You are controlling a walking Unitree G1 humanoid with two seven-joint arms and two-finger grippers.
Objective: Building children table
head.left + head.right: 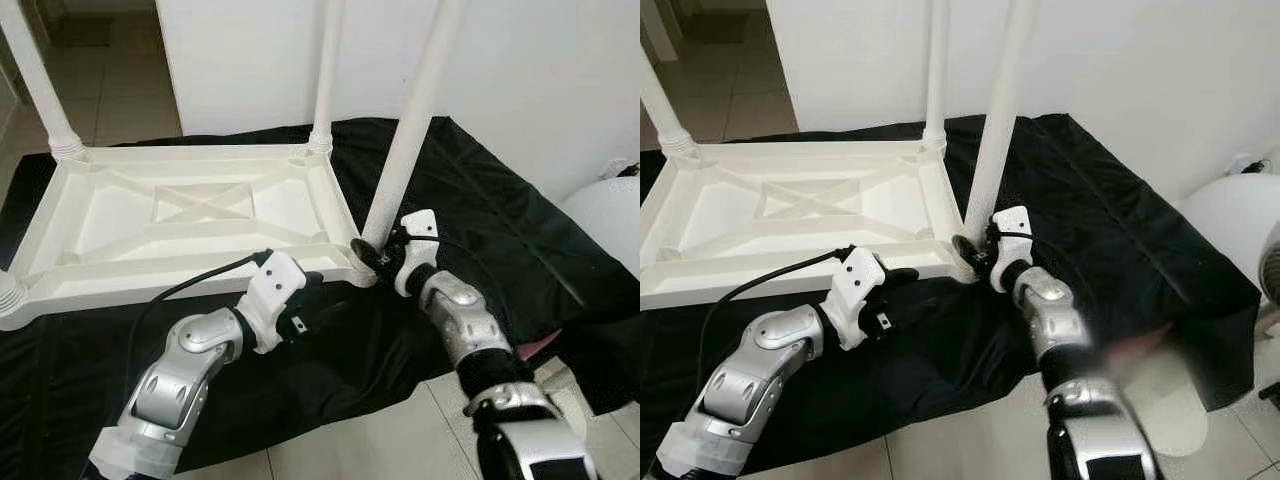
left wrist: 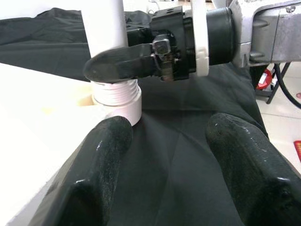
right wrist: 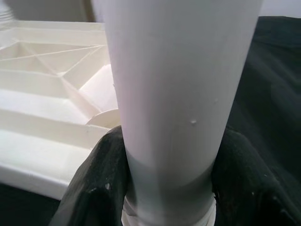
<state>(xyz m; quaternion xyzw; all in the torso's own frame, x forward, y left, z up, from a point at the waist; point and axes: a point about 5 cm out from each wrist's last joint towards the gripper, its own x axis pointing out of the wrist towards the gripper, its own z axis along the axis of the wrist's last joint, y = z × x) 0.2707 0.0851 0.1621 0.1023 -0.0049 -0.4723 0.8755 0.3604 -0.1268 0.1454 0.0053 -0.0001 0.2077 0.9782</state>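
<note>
- Head views: white tabletop (image 1: pixel 200 215), upside down on a black cloth (image 1: pixel 480 230). Near-corner leg (image 1: pixel 405 150) upright, right gripper (image 1: pixel 372 255) clamped at its base.
- Left wrist view: left gripper (image 2: pixel 164 155) spread, holding nothing, beside the threaded socket (image 2: pixel 117 96); it could steady the frame.
- Right wrist view: fingers (image 3: pixel 94 188) pinch the leg; best kept vertical while turned home.
</note>
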